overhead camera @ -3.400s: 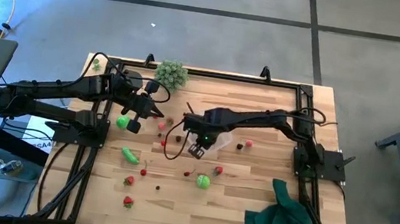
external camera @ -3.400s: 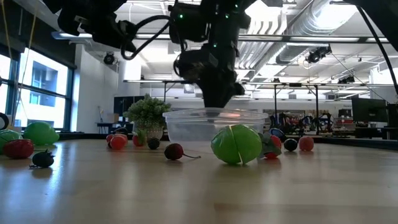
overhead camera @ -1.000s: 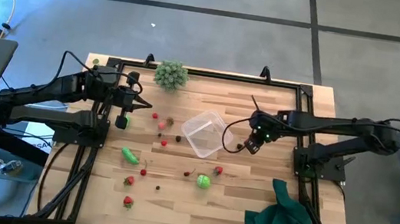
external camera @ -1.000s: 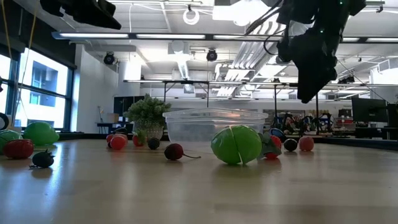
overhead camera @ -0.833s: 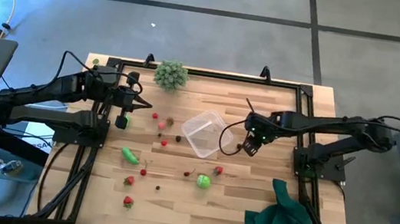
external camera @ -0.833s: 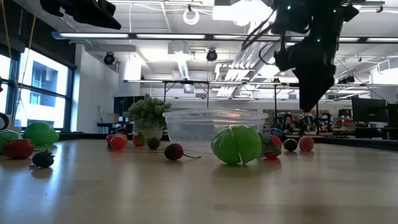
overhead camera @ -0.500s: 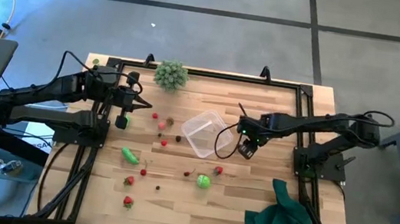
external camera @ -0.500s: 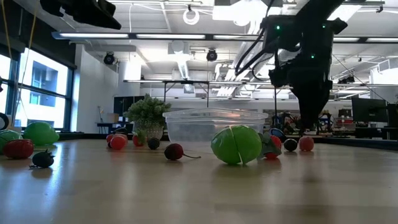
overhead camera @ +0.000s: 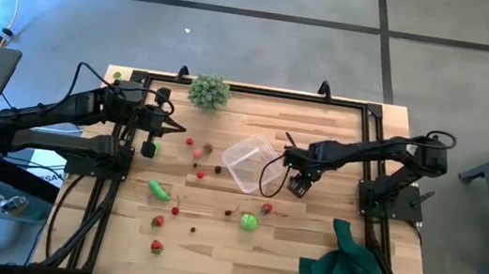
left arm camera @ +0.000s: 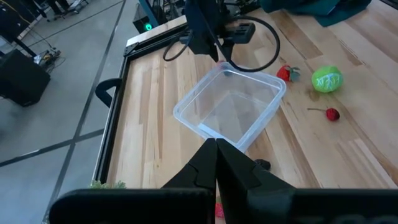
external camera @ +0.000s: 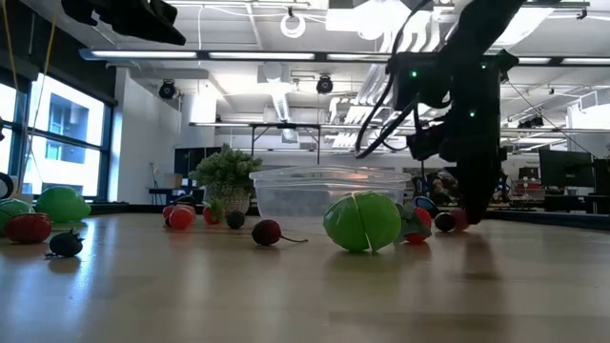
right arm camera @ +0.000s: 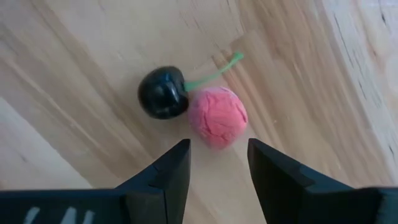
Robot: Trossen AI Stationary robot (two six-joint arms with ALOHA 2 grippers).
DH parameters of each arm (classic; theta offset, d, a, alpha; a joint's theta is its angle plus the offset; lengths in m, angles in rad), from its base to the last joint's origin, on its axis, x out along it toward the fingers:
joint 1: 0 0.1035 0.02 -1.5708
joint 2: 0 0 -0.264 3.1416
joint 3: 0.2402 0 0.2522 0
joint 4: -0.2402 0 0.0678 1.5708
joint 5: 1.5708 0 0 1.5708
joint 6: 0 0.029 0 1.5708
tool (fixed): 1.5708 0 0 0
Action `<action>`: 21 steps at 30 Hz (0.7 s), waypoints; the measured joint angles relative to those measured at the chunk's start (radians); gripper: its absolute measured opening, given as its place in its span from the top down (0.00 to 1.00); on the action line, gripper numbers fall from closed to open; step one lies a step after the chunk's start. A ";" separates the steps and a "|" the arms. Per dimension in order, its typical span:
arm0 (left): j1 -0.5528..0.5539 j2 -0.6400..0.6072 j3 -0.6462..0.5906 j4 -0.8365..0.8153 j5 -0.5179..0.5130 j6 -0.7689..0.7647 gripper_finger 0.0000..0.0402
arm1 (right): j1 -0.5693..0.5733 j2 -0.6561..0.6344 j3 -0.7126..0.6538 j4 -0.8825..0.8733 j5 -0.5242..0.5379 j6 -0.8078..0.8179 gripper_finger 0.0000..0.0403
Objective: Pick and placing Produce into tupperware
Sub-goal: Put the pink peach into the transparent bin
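1. Hovering low over the wood, the right gripper (right arm camera: 214, 163) has its jaws parted about halfway with nothing between them; a pink berry (right arm camera: 217, 116) sits just ahead of the gap, touching a dark cherry (right arm camera: 163, 93) with a green stem.
2. To do this pick well, I would centre the gap on the pink berry alone and come straight down, since the cherry lies against it and a skewed close could nudge both away or pinch the stem.
3. The tupperware (overhead camera: 248, 162) stands just beside this gripper, toward the table's middle, so the carry should be brief; nothing lies in it.
4. Farther off, a round green fruit (overhead camera: 249, 221), an oblong green piece (overhead camera: 158, 189) and scattered red berries (overhead camera: 159, 221) lie loose on the table (overhead camera: 323, 261).
5. The left gripper (overhead camera: 181, 130) waits at the far left side with jaws closed and empty, clear of the path.
6. A pale bushy clump (overhead camera: 208, 91) and a dark green cloth (overhead camera: 345, 271) sit well apart.
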 joint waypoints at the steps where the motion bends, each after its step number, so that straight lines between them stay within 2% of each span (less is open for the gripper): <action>1: 0.000 0.000 0.000 0.000 0.000 0.000 1.00 | 0.000 0.003 0.000 0.007 0.000 0.005 0.62; 12: 0.000 0.000 0.000 0.000 0.000 0.000 1.00 | -0.029 -0.002 0.000 0.039 0.011 0.011 0.62; 21: 0.000 0.000 0.000 0.000 0.000 0.000 1.00 | -0.066 -0.002 0.000 0.070 -0.021 0.004 0.62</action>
